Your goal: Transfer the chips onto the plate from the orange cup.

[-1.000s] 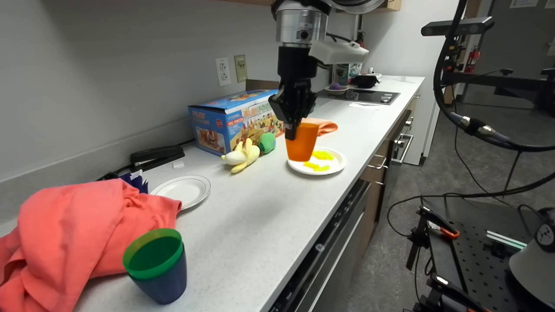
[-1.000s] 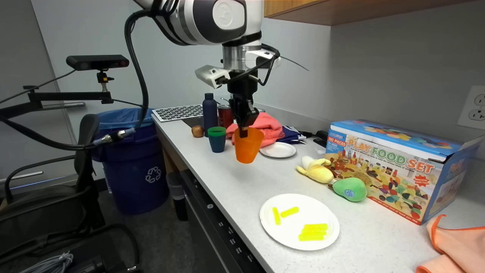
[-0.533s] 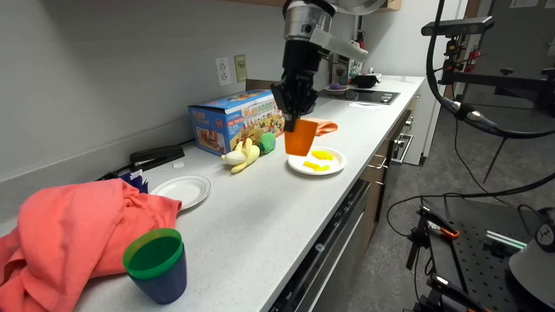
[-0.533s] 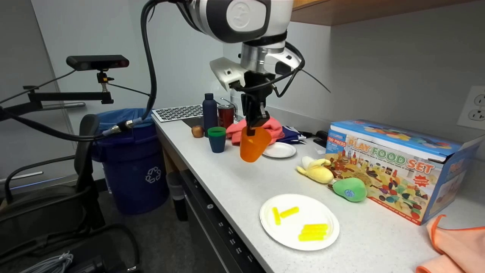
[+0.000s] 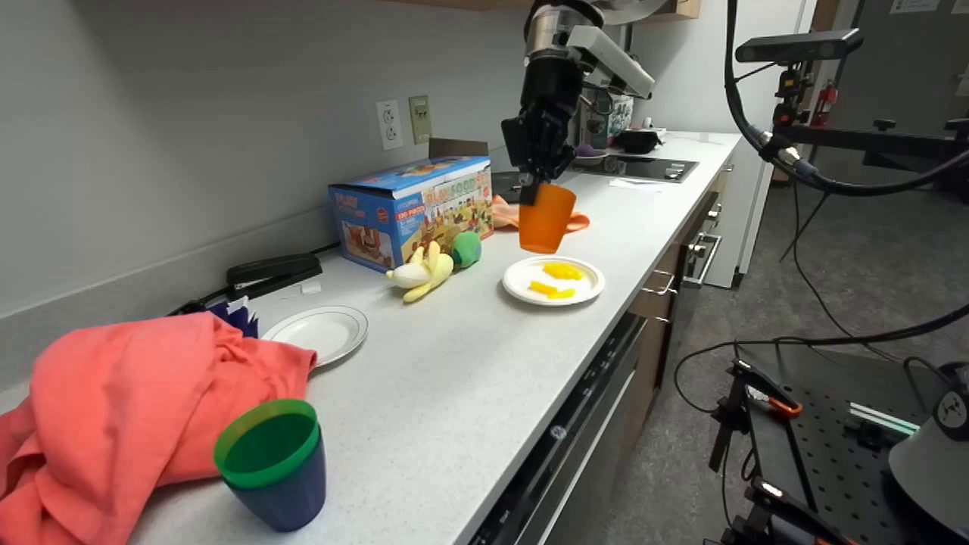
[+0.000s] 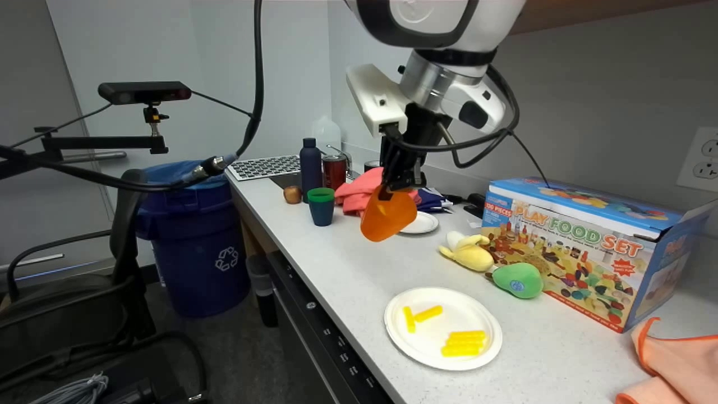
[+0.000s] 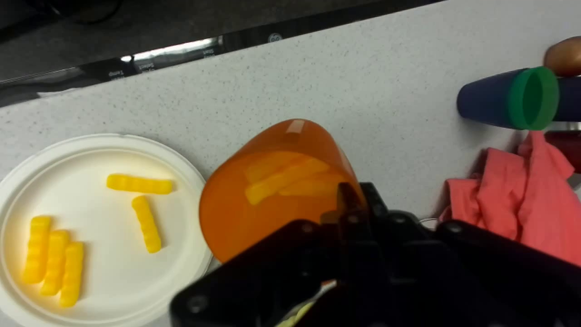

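My gripper (image 5: 530, 193) is shut on the wall of the orange cup (image 5: 546, 219), one finger inside and one outside, as the wrist view (image 7: 358, 195) shows. The orange cup (image 6: 387, 216) is tilted and held above the counter. Several yellow chips (image 7: 286, 177) show through its wall in the wrist view (image 7: 236, 227). The white plate (image 6: 418, 342) lies on the counter nearby, lower left in the wrist view (image 7: 113, 277). Several yellow chips (image 6: 463, 343) lie on it, a group of three and two apart. The cup is above and beside the plate, not touching it.
A toy banana (image 6: 468, 252), a green toy pear (image 6: 519, 280) and the play food box (image 6: 578, 252) stand along the wall side. A plain plate (image 5: 325, 333), a coral cloth (image 5: 151, 409) and the green-and-blue cup (image 5: 276, 469) lie further along. The counter's front edge (image 6: 336, 331) is close.
My gripper and the orange cup have risen, shifted right in both exterior views and tilted more. The chips on the plate have not moved.
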Robot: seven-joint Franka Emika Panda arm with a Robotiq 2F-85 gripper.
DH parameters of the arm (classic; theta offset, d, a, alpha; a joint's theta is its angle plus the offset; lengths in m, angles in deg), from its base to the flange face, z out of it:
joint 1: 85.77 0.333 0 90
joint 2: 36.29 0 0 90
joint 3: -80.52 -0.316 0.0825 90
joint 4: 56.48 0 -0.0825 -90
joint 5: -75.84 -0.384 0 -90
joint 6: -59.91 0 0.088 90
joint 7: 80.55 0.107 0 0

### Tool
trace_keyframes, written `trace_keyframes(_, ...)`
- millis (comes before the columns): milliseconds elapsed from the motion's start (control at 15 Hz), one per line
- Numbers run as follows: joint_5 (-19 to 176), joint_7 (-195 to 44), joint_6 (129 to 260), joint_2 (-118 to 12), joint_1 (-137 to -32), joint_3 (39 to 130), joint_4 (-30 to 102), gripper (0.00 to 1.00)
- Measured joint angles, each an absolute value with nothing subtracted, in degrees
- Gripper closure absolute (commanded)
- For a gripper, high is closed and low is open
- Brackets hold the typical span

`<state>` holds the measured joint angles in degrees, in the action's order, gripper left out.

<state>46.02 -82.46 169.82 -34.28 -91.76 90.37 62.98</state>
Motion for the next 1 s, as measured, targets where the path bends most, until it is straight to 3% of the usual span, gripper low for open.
trace_keyframes(1000,19.4,-90.9,148.3,-46.2,-101.1,93.5,55.2,0.99)
